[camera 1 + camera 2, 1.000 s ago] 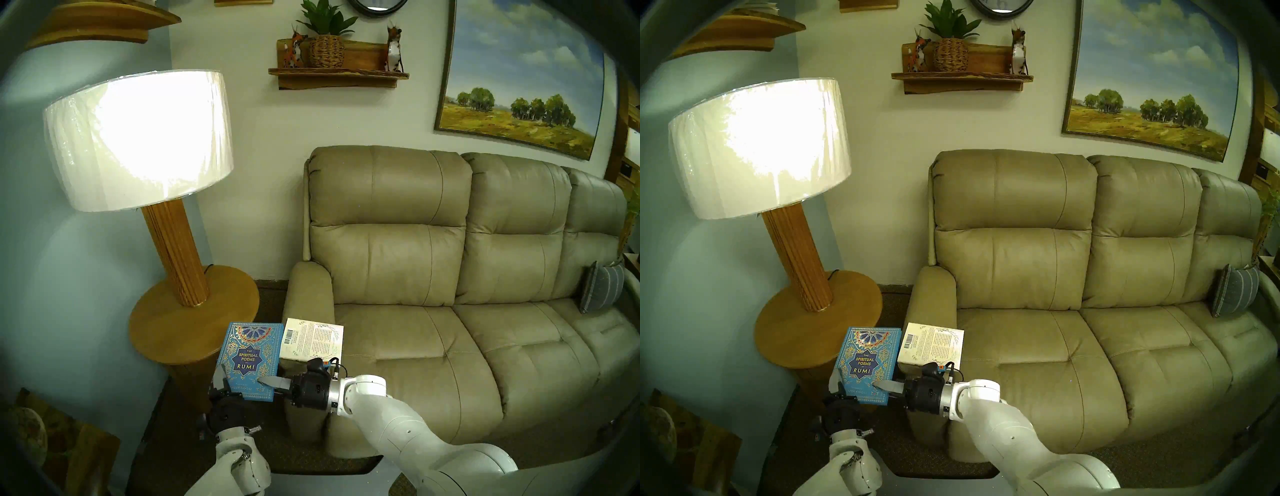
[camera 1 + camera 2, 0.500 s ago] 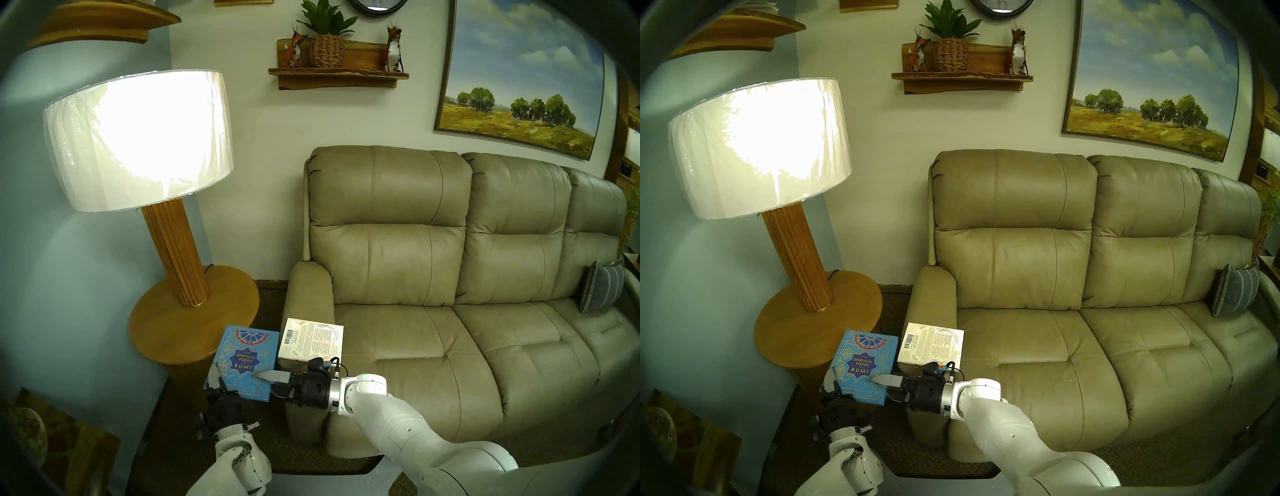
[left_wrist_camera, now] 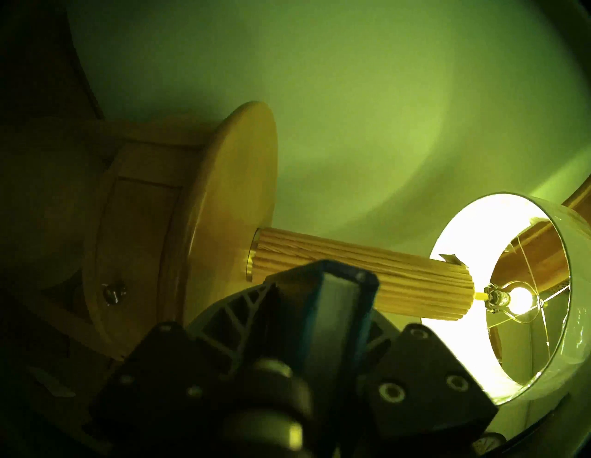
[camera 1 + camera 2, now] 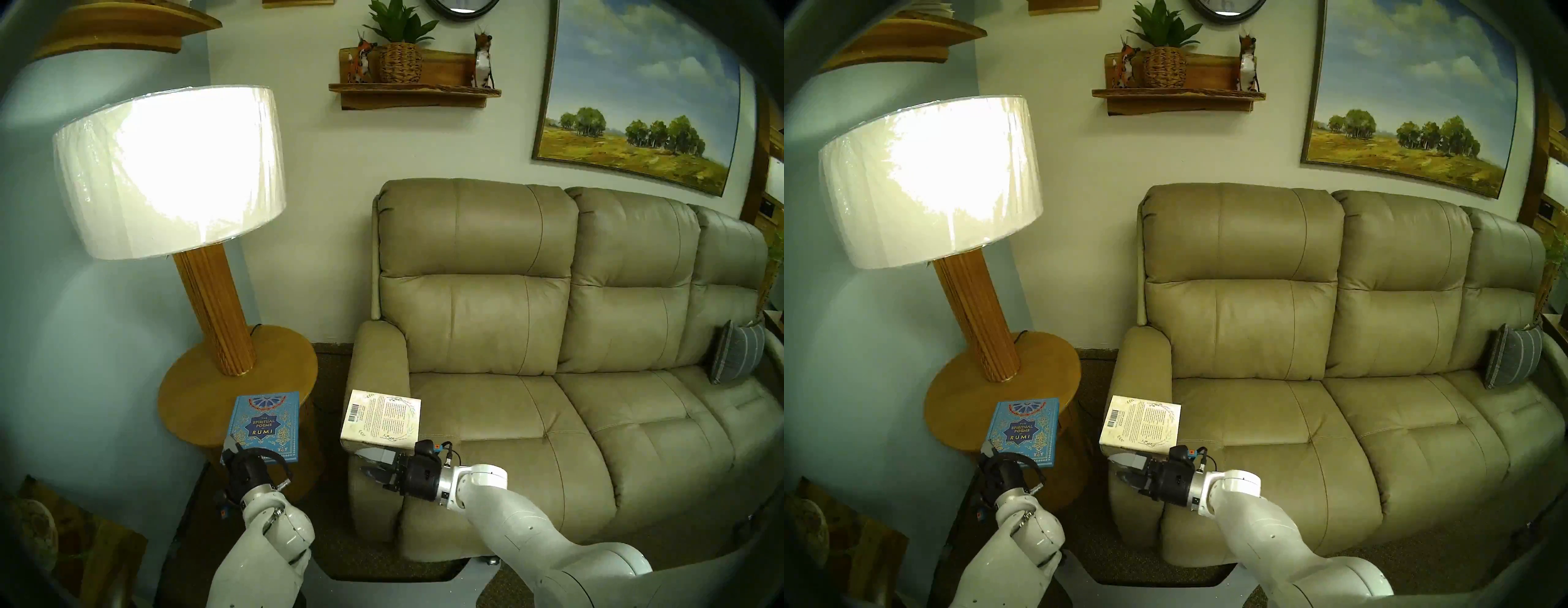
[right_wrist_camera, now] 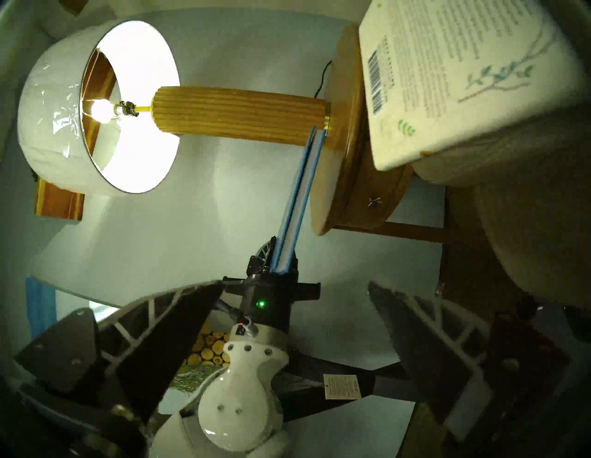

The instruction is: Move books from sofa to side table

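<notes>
The blue hardcover (image 4: 265,426) is tilted over the front of the round wooden side table (image 4: 203,395). My left gripper (image 4: 242,452) is shut on its near edge. The left wrist view shows the book's edge (image 3: 335,307) between the fingers. In the right wrist view it appears edge-on (image 5: 297,198), its far end close to the table top (image 5: 339,160). I cannot tell if they touch. The cream paperback (image 4: 382,418) lies flat on the arm of the beige sofa (image 4: 488,331). My right gripper (image 4: 367,460) is open and empty just in front of the paperback.
A lit lamp (image 4: 169,170) with a thick wooden post (image 4: 216,310) stands at the back of the side table. A grey striped pillow (image 4: 736,358) leans at the sofa's far right. A narrow strip of dark carpet (image 4: 331,369) separates the table from the sofa.
My left gripper has carried the blue book left, over the side table. My right gripper has let go of it, opened and drawn back right, below the cream paperback.
</notes>
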